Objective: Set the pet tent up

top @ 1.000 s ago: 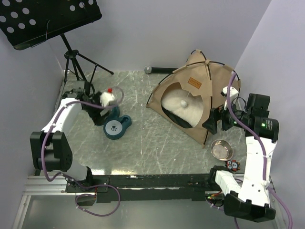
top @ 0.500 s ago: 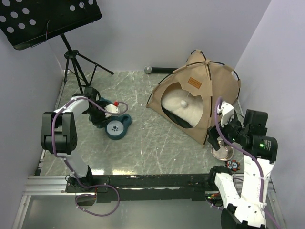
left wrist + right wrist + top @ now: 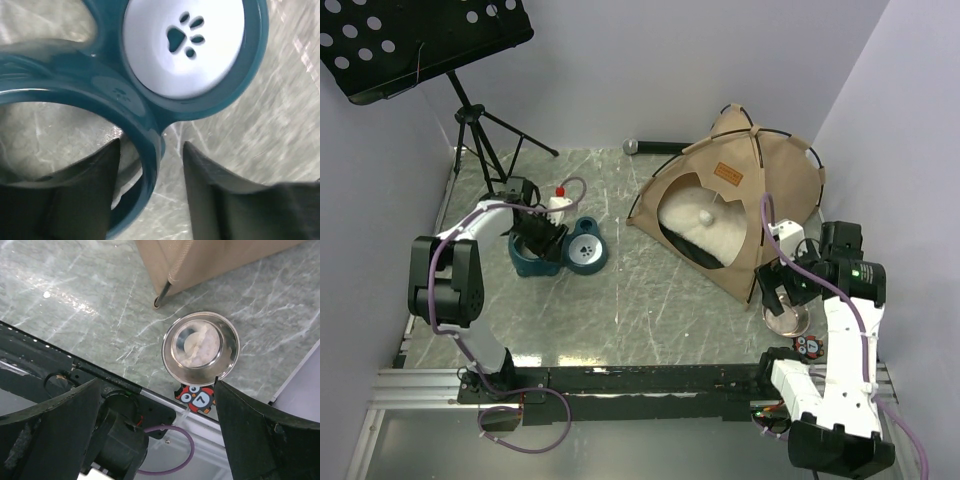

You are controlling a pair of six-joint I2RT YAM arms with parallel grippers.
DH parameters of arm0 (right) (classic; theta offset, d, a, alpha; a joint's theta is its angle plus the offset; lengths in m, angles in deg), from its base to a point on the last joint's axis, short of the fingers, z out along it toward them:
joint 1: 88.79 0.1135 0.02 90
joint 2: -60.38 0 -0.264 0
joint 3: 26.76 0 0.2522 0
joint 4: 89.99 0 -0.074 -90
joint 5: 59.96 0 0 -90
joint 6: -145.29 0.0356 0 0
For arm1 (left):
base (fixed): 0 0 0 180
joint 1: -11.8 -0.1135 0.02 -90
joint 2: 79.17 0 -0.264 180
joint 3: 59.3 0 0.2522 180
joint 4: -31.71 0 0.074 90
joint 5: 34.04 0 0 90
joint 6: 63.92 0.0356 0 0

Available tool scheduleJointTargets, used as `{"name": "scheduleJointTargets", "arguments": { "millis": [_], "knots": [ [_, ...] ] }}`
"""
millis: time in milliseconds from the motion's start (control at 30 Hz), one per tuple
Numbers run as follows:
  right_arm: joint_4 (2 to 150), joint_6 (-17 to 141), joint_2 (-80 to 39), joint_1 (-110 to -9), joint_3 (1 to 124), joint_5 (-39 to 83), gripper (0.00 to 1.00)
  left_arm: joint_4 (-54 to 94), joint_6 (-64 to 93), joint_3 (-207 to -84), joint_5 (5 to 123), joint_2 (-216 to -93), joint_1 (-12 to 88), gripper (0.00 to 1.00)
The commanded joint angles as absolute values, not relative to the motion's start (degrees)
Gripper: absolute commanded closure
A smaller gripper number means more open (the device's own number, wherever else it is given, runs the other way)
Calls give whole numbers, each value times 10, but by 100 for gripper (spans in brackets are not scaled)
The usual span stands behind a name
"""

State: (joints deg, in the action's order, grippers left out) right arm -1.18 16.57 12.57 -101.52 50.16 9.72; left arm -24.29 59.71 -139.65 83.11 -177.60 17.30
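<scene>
The big tan fabric pet tent (image 3: 740, 195) stands at the far right of the grey marbled table (image 3: 650, 300). Its thin black poles are arched up to a peak and its doorway faces the middle. A pale plush cushion (image 3: 705, 228) lies inside. To my eye the tent is as good as set up. I'd guess what's left is arranging the dishes around it, not touching the tent.

Just off the tent's near corner sits a small round steel dish (image 3: 201, 347) with something white in it. The right gripper (image 3: 785, 285) hangs above it, its fingers (image 3: 55, 430) spread as wide as they go, holding nothing.

Well apart, on the left side, is the teal double pet bowl (image 3: 586, 250). The left gripper (image 3: 151, 150) has one finger (image 3: 95, 185) inside the nearer ring and the other outside. They are about half open about the rim. Whether they actually pinch it I can't tell.
</scene>
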Motion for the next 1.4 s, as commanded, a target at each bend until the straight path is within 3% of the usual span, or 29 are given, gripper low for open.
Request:
{"name": "scheduleJointTargets", "arguments": {
  "millis": [0, 67, 233, 667, 867, 1000, 1100, 1133, 1233, 1367],
  "knots": [
    [-68, 144, 146, -1014, 472, 94, 0, -238, 492, -1449, 852, -1752, 173, 34],
    [-80, 116, 156, -1014, 457, 61, 0, -234, 481, -1459, 863, -1735, 173, 22],
    [-68, 48, 153, -1014, 426, 50, 1, -227, 448, -1493, 886, -1699, 174, 11],
    [198, 19, 127, -963, 218, 129, 9, -195, 400, -1516, 871, -1628, 174, 5],
    [278, 24, 41, -910, 179, 164, 17, -205, 410, -1519, 865, -1625, 174, 4],
    [320, 22, -2, -908, 170, 182, 28, -216, 426, -1536, 852, -1622, 174, 4],
    [331, 26, -18, -908, 170, 190, 47, -213, 426, -1538, 852, -1617, 173, 4],
    [327, 29, -14, -908, 173, 191, 57, -213, 424, -1538, 856, -1616, 173, 4],
    [289, 43, 19, -908, 193, 191, 98, -215, 416, -1540, 865, -1608, 174, 4],
    [191, 37, 127, -909, 233, 171, 100, -230, 406, -1552, 893, -1600, 174, 3]
  ]
}}
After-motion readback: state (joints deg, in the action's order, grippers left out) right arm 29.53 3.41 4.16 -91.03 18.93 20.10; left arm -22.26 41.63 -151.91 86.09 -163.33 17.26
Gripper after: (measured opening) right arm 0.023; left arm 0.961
